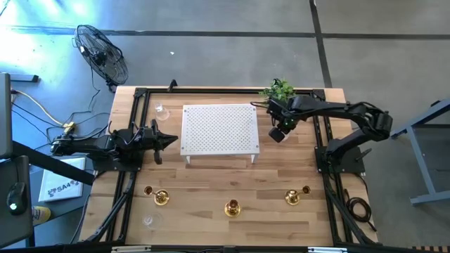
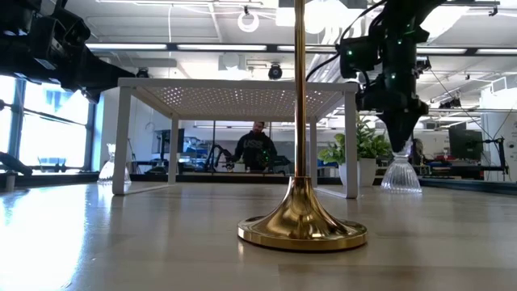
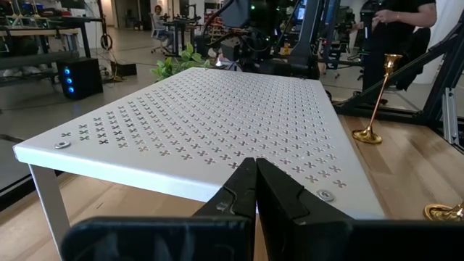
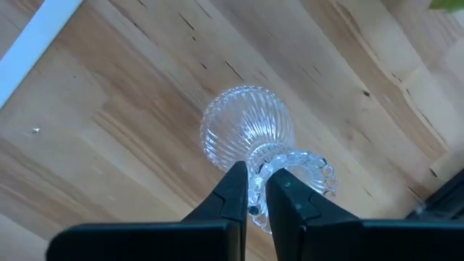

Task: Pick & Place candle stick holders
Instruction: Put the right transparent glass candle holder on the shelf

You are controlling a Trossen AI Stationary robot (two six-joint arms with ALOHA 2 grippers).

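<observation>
While reaching steeply down, right gripper (image 4: 255,190) pinches glass holder (image 4: 250,134).

Robotics lab or workshop on an open industrial floor. Evidence: butcher-block worktable (image 1: 225,225) with black metal frame rails (image 1: 133,126), standing on bare concrete floor (image 1: 225,49); pedestal fan (image 1: 102,55) and loose cables (image 1: 42,116) beside it. Beyond the table: ceiling strip lights (image 2: 202,47), further workstations, monitors (image 2: 464,144), a person (image 2: 257,149) at a bench.

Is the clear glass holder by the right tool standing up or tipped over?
Upright. The clear ribbed glass candle holder stands on its flared base on the wooden table, with the right tool closed on its top rim.
</observation>
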